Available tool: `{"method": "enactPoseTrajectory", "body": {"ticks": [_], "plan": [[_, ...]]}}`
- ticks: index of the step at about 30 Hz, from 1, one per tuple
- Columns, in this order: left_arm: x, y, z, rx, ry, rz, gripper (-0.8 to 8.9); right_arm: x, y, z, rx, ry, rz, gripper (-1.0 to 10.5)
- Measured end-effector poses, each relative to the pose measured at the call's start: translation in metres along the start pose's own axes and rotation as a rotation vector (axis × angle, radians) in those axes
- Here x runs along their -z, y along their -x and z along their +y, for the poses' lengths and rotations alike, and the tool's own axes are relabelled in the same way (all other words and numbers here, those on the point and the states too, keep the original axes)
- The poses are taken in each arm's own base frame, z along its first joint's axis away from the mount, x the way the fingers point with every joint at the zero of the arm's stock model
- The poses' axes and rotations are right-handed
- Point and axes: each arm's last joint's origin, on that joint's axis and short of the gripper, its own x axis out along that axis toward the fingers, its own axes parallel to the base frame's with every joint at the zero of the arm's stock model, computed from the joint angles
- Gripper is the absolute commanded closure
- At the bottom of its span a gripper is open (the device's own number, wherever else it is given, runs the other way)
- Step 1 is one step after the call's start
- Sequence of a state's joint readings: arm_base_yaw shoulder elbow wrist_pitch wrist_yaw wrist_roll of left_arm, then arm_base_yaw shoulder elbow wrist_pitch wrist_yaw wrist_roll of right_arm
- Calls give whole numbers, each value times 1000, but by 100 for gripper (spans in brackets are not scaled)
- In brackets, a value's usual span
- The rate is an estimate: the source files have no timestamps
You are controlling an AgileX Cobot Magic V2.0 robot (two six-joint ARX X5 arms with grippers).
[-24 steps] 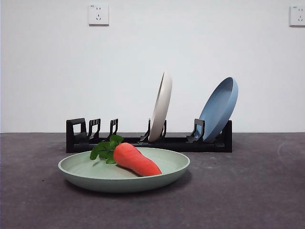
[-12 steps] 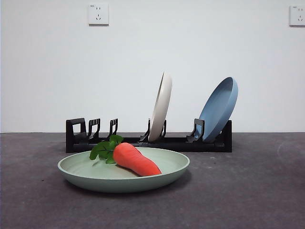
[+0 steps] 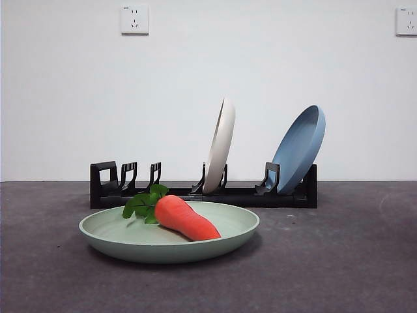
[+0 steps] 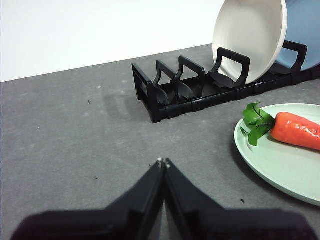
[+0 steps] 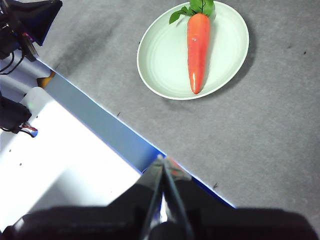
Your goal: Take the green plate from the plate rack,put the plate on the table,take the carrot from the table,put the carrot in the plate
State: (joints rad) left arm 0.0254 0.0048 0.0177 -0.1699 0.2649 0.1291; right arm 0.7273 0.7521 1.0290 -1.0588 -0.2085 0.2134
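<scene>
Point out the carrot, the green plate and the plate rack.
carrot (image 3: 186, 219): front view, middle of its orange body.
green plate (image 3: 228, 238): front view, outer rim wall.
plate rack (image 4: 172, 107): left wrist view, base bar.

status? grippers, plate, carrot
Left gripper and right gripper shut, empty, clear of the work. Carrot lying in green plate on table. Nothing in the way.

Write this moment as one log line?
carrot: in green plate | plate: on table | left gripper: shut | right gripper: shut
</scene>
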Motion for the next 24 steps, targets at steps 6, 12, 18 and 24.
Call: {"method": "enactPoseTrajectory", "body": {"ticks": [6,12,18,24], "plan": [[0,0,0,0,0,0,817,0,0,0,0,0,-1,946],[0,0,0,0,0,0,817,3,14,-8,117,47,-95,946],[0,0,0,0,0,0,817,15,28,-28,223,51,-402,946],[0,0,0,0,0,0,817,51,8,-55,409,38,-627,946]]}}
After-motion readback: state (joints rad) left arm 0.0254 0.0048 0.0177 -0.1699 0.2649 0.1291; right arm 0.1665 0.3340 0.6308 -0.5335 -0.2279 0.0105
